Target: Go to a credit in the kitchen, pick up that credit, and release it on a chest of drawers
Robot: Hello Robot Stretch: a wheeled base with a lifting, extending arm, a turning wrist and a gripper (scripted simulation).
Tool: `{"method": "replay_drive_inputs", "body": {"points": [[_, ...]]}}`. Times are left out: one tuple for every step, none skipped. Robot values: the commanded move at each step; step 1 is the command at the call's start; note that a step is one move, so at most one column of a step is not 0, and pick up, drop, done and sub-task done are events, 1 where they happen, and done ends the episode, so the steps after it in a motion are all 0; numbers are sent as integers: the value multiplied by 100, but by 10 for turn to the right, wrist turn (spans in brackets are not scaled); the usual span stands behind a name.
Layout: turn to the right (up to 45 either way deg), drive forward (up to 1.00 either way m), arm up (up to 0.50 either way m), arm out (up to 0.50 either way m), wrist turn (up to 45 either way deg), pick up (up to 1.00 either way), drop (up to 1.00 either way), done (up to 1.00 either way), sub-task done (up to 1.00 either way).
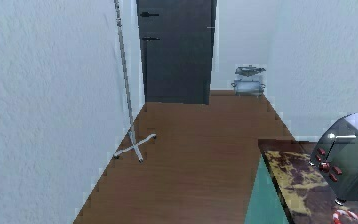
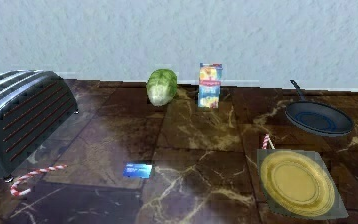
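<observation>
A small blue card [image 2: 138, 169], flat and rectangular like a credit card, lies on the dark marbled countertop [image 2: 202, 150] in the arm side view, left of the middle and near the front. It sits just right of the toaster's base.
On the counter: a grey toaster [image 2: 27, 115], a green lettuce [image 2: 162, 86], a small colourful box [image 2: 209, 84], a dark pan [image 2: 319, 118], a yellow plate [image 2: 299, 182], a red-white striped cane [image 2: 27, 180]. The forward view has wood floor [image 1: 197, 150], a dark door [image 1: 177, 50], a coat stand [image 1: 127, 80], a small bin [image 1: 249, 80], the toaster [image 1: 347, 150].
</observation>
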Motion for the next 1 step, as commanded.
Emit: {"method": "replay_drive_inputs", "body": {"points": [[0, 0, 50, 0, 0, 0, 0, 0, 0]]}}
